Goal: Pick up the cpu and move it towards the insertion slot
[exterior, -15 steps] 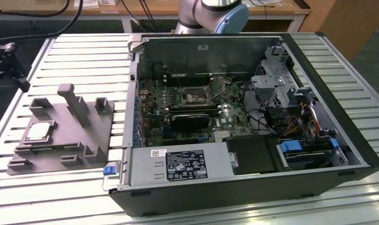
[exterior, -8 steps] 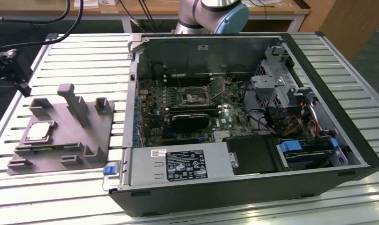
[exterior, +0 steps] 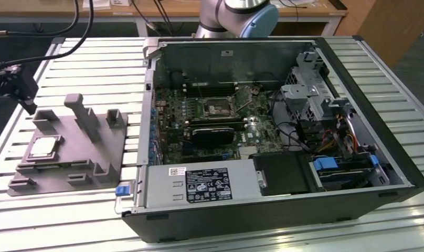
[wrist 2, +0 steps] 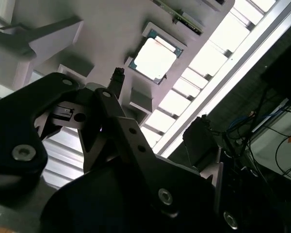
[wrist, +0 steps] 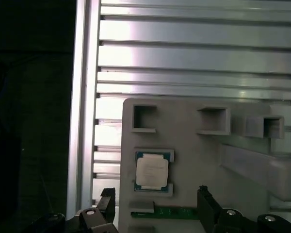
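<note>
- First wrist view: jaws stood wide apart, empty, near the cpu (wrist: 152, 173).
- The flat, silvery square cpu lay in a grey tray (wrist: 194, 160) recess.
- Exterior view: shiny-framed insertion slot (exterior: 218, 107) sat well apart.

Nothing I can read from here. The black label (exterior: 207, 187) on the metal housing (exterior: 163, 190) bears print too small, and the cpu (wrist: 152, 173) looks blank.

Silvery cpu (wrist 2: 155, 58) lies flat in shallow recess of grey tray (wrist 2: 102, 29). Black end effector (wrist 2: 104, 97) hovers near cpu, not touching. Raised grey block (wrist 2: 53, 36) stands beside cpu. Slatted metal worktop (wrist 2: 203, 63) beyond cpu; tangled cables (wrist 2: 281, 145) farther off.
</note>
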You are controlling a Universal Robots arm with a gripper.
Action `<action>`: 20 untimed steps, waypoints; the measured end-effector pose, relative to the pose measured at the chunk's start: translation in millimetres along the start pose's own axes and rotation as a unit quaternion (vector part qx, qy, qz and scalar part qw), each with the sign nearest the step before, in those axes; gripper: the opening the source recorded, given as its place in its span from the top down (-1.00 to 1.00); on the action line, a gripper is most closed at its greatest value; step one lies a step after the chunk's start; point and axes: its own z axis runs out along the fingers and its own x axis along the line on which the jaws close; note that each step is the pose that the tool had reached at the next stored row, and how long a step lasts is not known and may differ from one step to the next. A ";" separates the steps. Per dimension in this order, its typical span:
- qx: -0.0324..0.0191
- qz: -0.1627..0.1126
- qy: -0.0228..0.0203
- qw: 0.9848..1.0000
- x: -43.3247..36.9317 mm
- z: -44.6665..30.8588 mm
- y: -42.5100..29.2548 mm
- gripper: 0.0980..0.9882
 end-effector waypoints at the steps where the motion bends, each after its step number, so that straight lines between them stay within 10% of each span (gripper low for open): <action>1: 0.000 0.000 0.000 1.000 0.1 1.9 -0.1 -0.50; 20: 0.000 0.000 0.002 1.000 0.7 36.5 -2.0 -0.50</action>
